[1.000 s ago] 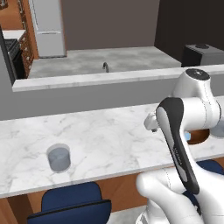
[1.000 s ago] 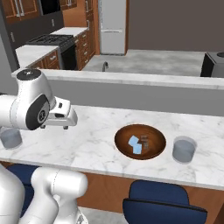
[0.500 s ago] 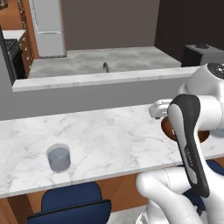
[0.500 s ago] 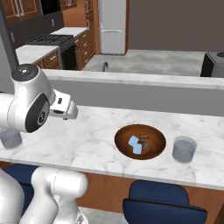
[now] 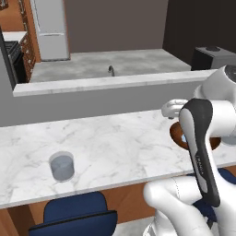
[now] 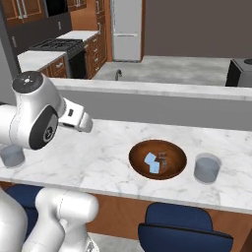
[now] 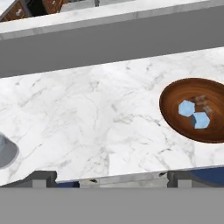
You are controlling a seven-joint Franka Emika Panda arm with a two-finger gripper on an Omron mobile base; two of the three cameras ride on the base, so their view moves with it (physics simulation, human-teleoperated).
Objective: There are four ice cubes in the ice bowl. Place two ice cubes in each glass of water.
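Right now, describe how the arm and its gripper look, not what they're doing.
The arm has glossy white rounded shells with dark grey to black joint sections; a round dark cap bears a small pale mark. One long black link carries faint lettering. The wrist ends in a white boxy hand with a small dark square. The gripper has two small dark grey fingertips. No cables are visible.

In your left base view the forearm covers most of the ice bowl (image 5: 177, 132); just a brown sliver and a blue speck show. The hand view cuts the bowl's right rim (image 7: 175, 94) off at the edge, and the left glass (image 7: 6, 151) is clipped there too. In the right base view that glass (image 6: 12, 156) is half hidden behind the arm. You can make out two pale ice cubes (image 6: 152, 163) clearly; the darker bits beside them are too small to tell. The jaws are open.
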